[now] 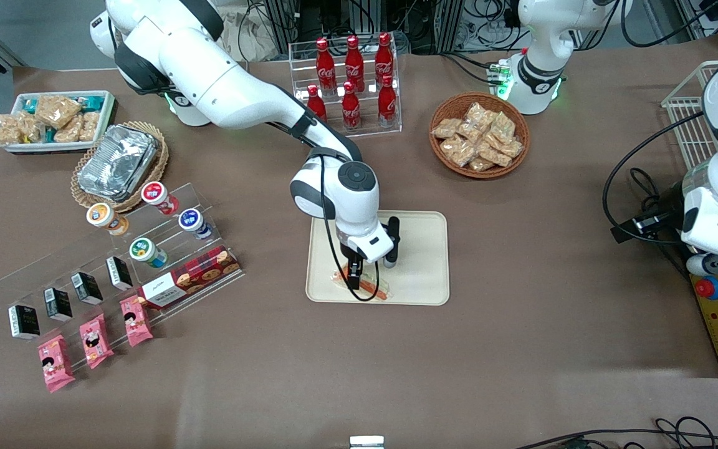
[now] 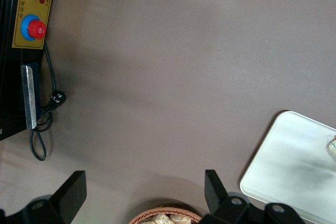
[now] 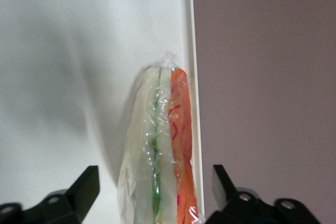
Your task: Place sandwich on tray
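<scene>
Hovering over the tray [image 1: 418, 249], the gripper [image 1: 355, 279] has its fingers [image 3: 84, 190] spread wide, one on each side of the sandwich [image 3: 160, 145] and touching nothing. That wedge rests on the tray by the rim nearest the front camera, its long axis running along that edge.

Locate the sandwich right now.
The sandwich lies on the tray, along the rim nearest the front camera, directly under the open gripper.
</scene>
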